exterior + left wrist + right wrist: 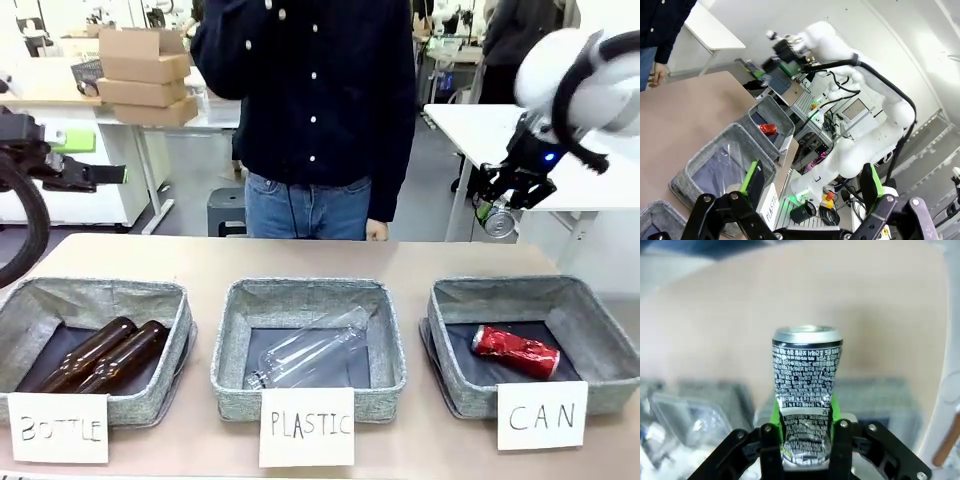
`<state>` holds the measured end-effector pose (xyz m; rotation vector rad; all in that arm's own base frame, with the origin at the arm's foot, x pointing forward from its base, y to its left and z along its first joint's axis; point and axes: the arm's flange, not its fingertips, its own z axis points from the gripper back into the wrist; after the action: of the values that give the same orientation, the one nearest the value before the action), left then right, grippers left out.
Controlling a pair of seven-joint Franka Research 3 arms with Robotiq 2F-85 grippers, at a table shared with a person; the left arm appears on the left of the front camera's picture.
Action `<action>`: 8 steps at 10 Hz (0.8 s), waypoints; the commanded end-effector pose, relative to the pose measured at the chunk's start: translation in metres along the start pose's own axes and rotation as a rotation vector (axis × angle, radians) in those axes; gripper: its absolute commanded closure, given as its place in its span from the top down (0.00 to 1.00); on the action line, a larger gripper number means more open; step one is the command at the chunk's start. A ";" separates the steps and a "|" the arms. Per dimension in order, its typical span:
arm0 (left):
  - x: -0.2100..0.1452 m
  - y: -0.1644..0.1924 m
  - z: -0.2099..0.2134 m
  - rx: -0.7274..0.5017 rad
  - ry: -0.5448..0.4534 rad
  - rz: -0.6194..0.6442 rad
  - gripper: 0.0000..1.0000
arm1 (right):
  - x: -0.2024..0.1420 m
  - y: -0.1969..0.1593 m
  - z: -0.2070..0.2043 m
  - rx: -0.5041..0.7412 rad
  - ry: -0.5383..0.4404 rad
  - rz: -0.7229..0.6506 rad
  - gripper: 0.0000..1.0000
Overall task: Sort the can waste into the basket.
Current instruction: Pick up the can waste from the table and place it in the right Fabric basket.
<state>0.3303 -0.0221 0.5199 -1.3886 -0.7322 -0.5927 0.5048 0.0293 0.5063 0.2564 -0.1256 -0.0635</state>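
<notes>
step: carry to bin | right pincer clamped on grey can, high above CAN basket at counter's right edge | red can inside | left pincer open, idle | next: lower, release

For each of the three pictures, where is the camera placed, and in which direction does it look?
Front view: fixed between the arms, facing the person across the table; right gripper high, holding the grey can.
Left wrist view: on the raised left arm, looking sideways past its open left gripper at the right arm and the bins.
Right wrist view: along its fingers, clamped on the grey can.
Shared: the red can in the CAN basket shows in the front and left wrist views.
</notes>
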 end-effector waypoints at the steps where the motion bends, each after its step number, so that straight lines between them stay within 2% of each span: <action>1: 0.002 -0.004 -0.001 -0.015 -0.017 0.012 1.00 | -0.063 -0.012 0.030 0.042 0.171 0.120 0.00; 3: 0.002 -0.004 -0.001 -0.015 -0.017 0.012 1.00 | -0.115 -0.010 0.031 0.073 0.193 0.301 0.00; 4: 0.002 -0.004 -0.001 -0.015 -0.017 0.012 1.00 | -0.127 -0.012 0.025 0.111 0.199 0.368 0.00; 8: 0.002 -0.004 -0.001 -0.015 -0.017 0.012 1.00 | -0.134 -0.015 0.006 0.145 0.177 0.366 0.00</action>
<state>0.3304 -0.0221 0.5198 -1.3890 -0.7316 -0.5922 0.3682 0.0239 0.4935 0.3329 0.0395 0.3051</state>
